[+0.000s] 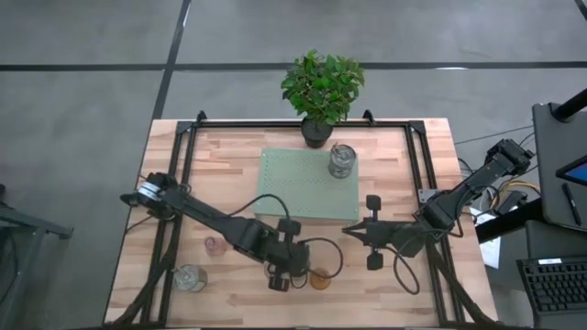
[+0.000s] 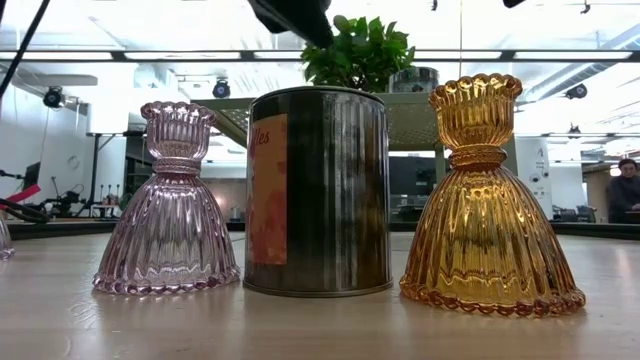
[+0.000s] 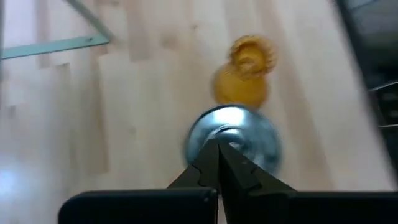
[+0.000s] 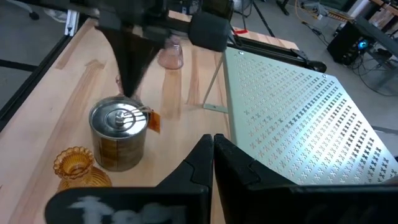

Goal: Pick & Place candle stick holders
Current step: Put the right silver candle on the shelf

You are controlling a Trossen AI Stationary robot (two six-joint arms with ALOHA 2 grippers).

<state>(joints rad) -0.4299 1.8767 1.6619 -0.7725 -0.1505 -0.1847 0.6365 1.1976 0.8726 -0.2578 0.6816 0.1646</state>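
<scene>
A silvery tin holder with an orange label (image 2: 318, 190) stands on the wood between a pale pink glass holder (image 2: 172, 205) and an amber glass holder (image 2: 488, 200). My left gripper (image 3: 217, 144) is shut and hangs above the tin's lid (image 4: 118, 118), clear of it in the low view (image 2: 295, 15). My right gripper (image 4: 212, 142) is shut and empty, level above the table right of the amber holder (image 1: 319, 278). Another silvery holder (image 1: 341, 160) stands on the green raised shelf. A third silvery holder (image 1: 190, 278) stands near the front left.
A potted green plant (image 1: 321, 87) stands at the table's far edge behind the shelf. A black frame (image 1: 188, 147) runs along the table's sides. Bare wood lies left of the shelf.
</scene>
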